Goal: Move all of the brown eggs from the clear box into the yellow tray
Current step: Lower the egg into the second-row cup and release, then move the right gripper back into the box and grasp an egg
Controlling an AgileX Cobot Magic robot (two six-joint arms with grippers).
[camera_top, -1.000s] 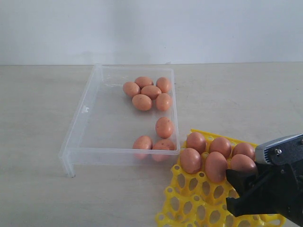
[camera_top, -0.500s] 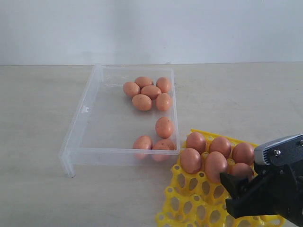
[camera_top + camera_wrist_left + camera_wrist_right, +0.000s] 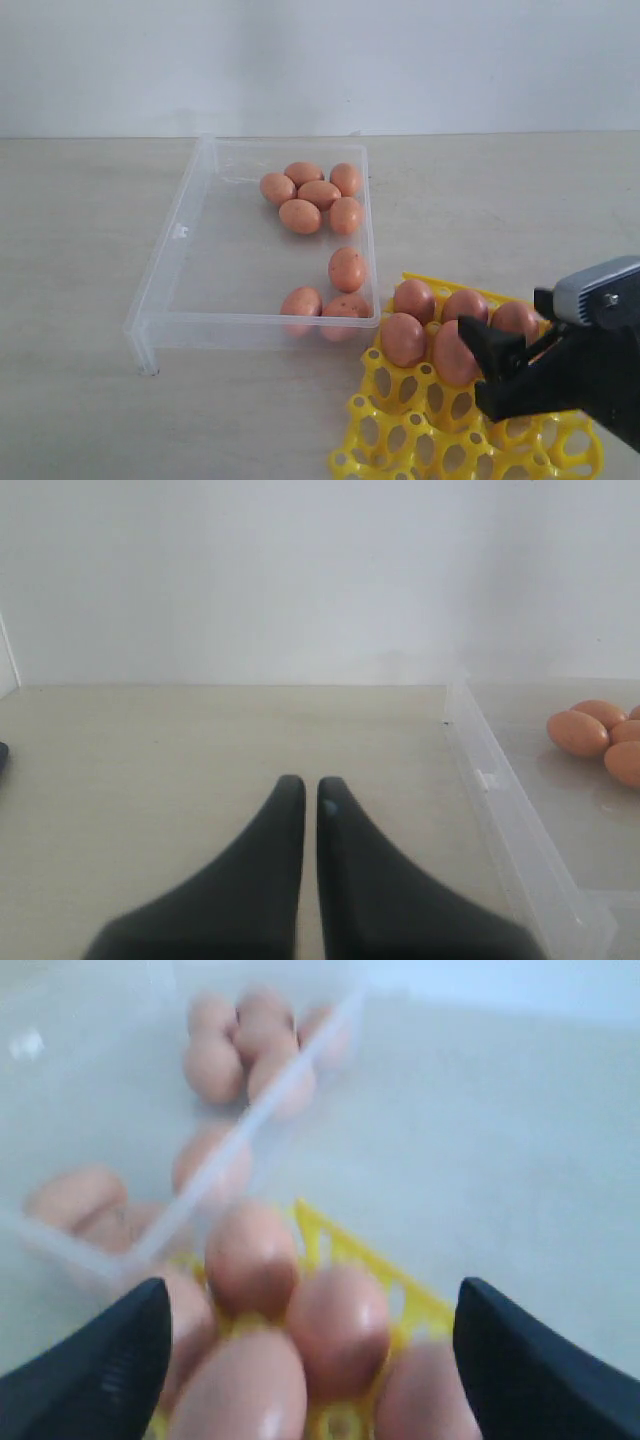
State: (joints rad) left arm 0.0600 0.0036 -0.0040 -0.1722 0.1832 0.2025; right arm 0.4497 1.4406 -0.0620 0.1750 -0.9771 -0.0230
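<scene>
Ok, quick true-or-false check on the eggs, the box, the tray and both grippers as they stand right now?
1. Nine eggs lie in the box. True.
2. The right gripper is clamped on an egg. False: its jaws stand wide open and empty above the tray.
3. The left gripper is reaching into the box. False: it is shut and empty, over the table beside the box.
4. The eggs in the tray sit in its rows nearest the box. True.
</scene>
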